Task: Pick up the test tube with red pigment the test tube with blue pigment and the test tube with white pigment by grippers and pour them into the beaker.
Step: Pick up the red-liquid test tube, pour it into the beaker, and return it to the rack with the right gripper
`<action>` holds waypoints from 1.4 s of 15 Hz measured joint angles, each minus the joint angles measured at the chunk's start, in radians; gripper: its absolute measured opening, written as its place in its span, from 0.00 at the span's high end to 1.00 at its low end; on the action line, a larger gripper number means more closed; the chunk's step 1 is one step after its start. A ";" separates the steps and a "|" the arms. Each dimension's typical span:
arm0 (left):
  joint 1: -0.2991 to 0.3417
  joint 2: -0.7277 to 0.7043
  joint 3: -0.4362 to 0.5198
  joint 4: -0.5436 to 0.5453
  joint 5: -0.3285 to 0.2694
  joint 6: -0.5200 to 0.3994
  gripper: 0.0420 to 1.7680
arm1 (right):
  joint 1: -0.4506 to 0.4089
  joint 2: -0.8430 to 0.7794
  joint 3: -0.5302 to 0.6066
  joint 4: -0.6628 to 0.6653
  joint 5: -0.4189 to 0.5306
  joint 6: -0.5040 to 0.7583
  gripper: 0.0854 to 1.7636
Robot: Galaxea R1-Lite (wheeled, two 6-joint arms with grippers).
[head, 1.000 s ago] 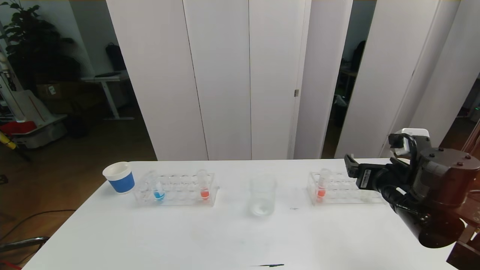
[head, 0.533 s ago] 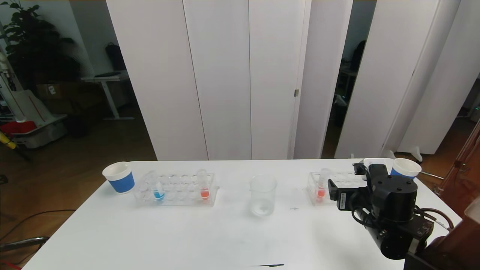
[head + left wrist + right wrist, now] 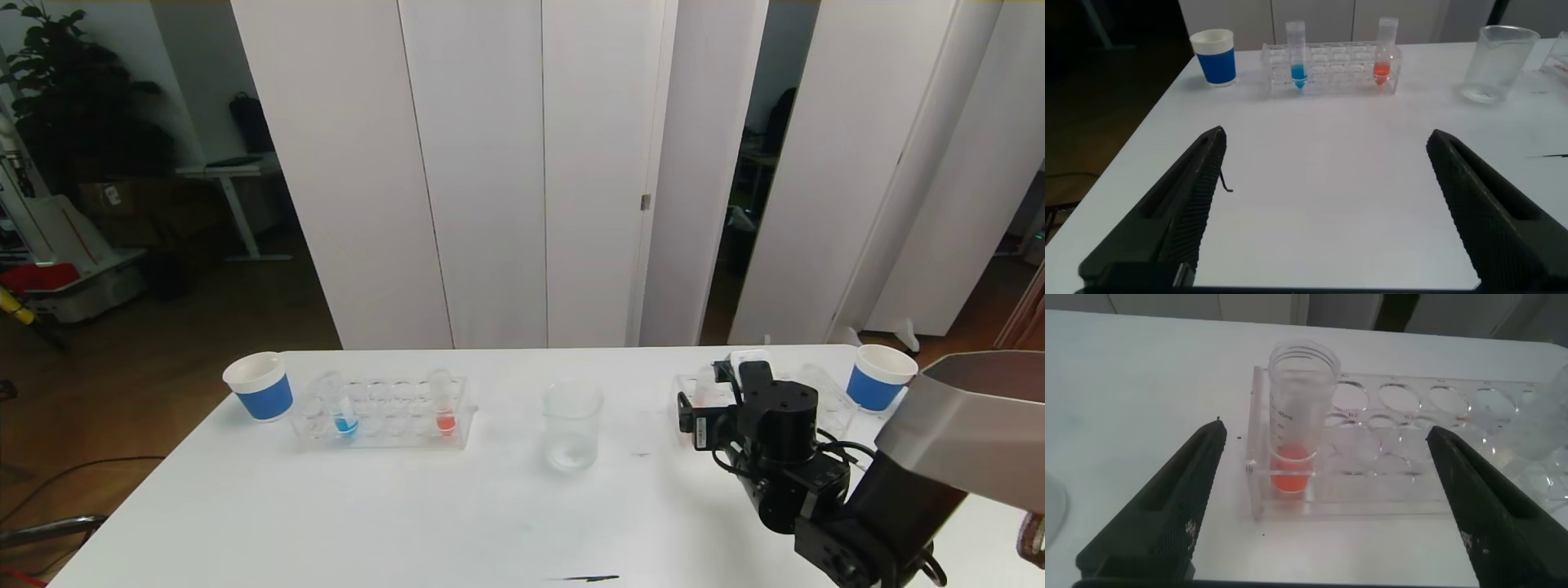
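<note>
A white bench (image 3: 457, 514) carries blue-banded white cups (image 3: 260, 385), clear racks (image 3: 384, 416) with blue (image 3: 345, 425) and red-orange (image 3: 445, 422) liquids, and a clear beaker (image 3: 572, 425).

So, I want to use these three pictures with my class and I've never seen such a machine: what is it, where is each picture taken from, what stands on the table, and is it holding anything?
It is a robot with two arms, each ending in a gripper. The wide picture comes from a camera on its head; the other two come from cameras on its wrists.

On the white table stand a clear beaker, two racks holding test tubes, and two blue-banded paper cups.

The right gripper is open before the test tube with red pigment in the right rack, not touching it. The left gripper is open, back from the left rack. Nothing is held.
</note>
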 joint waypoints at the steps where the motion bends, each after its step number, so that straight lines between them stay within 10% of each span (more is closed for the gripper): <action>1: 0.000 0.000 0.000 0.000 0.000 0.000 0.01 | -0.004 0.020 -0.027 0.000 0.001 -0.008 0.01; 15: 0.000 0.000 0.000 0.000 0.000 0.000 0.01 | -0.007 0.106 -0.164 0.000 0.001 -0.043 0.01; 17: 0.000 0.000 0.000 0.000 0.000 0.000 0.01 | -0.007 0.108 -0.167 0.000 0.001 -0.041 0.17; 19: 0.000 0.000 0.000 0.000 0.000 0.000 0.01 | -0.007 0.110 -0.169 -0.001 0.001 -0.039 0.67; 21: 0.000 0.000 0.000 0.000 0.000 0.000 0.01 | -0.007 0.111 -0.169 -0.002 0.001 -0.036 0.73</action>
